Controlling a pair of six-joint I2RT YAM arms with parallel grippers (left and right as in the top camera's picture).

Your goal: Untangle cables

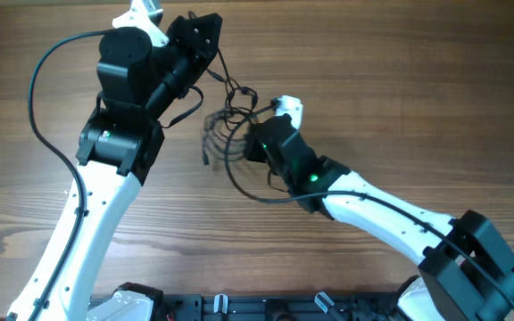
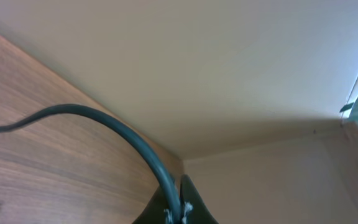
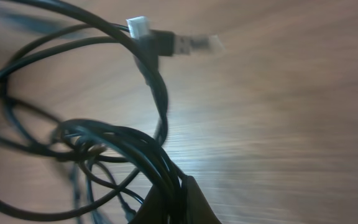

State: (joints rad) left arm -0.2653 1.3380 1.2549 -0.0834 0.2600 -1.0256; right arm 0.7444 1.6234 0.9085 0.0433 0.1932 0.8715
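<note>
**Overhead view, read left to right.** At far left I see a thick black arm wire (image 1: 36,80) arching over the wooden table (image 1: 400,80) beside the white links of the left arm.

My left gripper (image 1: 208,45) sits near the table's far edge. Its wrist camera looks across the wood to a plain beige wall (image 2: 229,74). This gripper is closed, pinching a single strand (image 2: 73,110) that curves away from it to the left.

In the overhead view that strand drops from the left gripper to the cables (image 1: 227,134). They form a knotted bundle of thin black loops at the table's centre, between the two grippers. One larger loop (image 1: 261,194) toward the near side is the right arm's own wire, which runs on in view along the arm.

Just right of the bundle, my right gripper (image 1: 255,143) meets the knot. Its wrist view shows several of the cables running together into its closed fingers (image 3: 188,202), clamped there. Beyond them a USB-style plug (image 3: 178,43) with a small white tab (image 3: 137,26) lies over the wood, its tip blurred. The right arm runs off to the lower right.
</note>
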